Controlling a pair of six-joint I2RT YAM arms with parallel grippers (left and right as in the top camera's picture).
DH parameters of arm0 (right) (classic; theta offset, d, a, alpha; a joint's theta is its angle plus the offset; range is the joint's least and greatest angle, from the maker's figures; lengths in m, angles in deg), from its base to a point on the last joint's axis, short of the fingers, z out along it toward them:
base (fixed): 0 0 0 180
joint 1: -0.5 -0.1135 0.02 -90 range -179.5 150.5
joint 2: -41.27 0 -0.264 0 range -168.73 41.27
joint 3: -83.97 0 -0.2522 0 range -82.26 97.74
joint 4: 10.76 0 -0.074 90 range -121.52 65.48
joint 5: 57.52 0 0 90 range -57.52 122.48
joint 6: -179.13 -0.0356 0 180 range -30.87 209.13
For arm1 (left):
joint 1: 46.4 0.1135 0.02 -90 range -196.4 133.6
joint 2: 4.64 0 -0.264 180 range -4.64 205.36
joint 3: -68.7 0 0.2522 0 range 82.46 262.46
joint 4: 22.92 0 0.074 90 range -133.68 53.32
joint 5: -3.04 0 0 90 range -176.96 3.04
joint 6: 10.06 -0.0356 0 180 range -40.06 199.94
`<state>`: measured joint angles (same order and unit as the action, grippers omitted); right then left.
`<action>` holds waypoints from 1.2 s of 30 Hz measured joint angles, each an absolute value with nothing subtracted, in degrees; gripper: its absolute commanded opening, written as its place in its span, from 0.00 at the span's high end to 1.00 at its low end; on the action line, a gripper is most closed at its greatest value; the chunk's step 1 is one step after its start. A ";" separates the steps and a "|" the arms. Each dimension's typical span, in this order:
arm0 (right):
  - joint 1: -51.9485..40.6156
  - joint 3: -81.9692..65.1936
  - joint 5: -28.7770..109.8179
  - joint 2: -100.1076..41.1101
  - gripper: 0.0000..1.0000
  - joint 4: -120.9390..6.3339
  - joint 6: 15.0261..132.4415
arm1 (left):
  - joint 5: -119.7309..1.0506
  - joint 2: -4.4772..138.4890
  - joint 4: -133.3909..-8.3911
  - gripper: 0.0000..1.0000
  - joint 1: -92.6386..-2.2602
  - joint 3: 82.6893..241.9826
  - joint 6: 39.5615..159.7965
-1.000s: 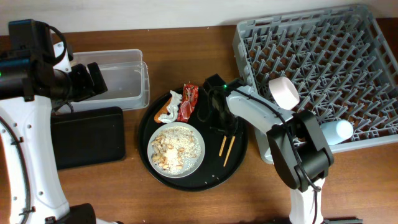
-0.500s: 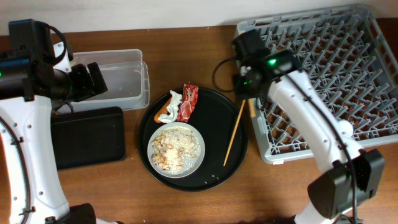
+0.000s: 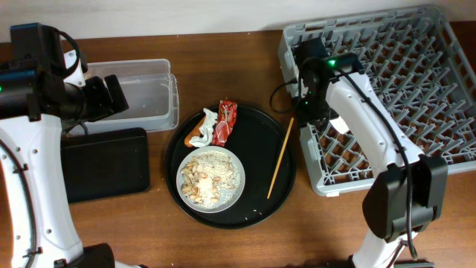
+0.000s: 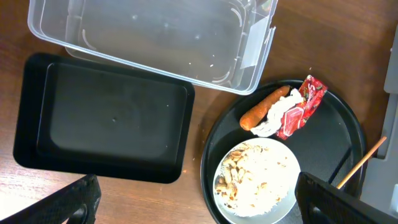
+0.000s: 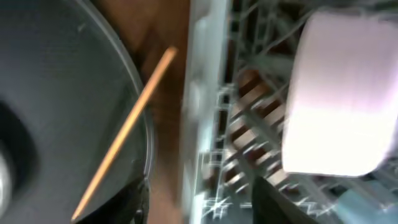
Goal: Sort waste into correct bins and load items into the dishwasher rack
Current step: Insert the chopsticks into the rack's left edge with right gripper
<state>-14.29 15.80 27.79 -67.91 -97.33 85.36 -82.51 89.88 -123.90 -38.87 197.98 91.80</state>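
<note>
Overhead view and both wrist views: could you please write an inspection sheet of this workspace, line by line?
Surface: wooden table.
Job's things: wrapper, tissue and carrot lie on the round tray beside the plate of scraps; one chopstick crosses its rim; tub and black tray hold nothing; a blurred white cup sits in the rack.
Clutter: nothing seen.
Grippers: left gripper open, empty; right gripper over the rack edge, state unclear.
Cables: black cable loops beside the right arm.
Surroundings: pale wall.
</note>
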 measured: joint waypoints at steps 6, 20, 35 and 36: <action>-25.70 12.61 36.88 -67.85 0.61 -94.34 69.43 | -82.53 89.88 -123.88 0.01 -38.87 197.98 91.78; -24.45 -10.93 34.48 -70.12 0.96 -76.37 47.57 | -82.53 89.88 -123.90 0.01 -38.87 197.98 91.78; -9.20 12.96 24.77 -61.70 0.96 -84.00 97.49 | -82.53 89.88 -123.90 0.01 -38.87 197.96 91.80; -9.26 12.96 24.79 -62.75 0.94 -83.96 98.91 | -82.53 89.88 -123.90 0.01 -38.87 197.98 91.78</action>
<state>-9.26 12.96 24.79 -62.75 -83.96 98.91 -82.53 89.88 -123.90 -38.87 197.98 91.78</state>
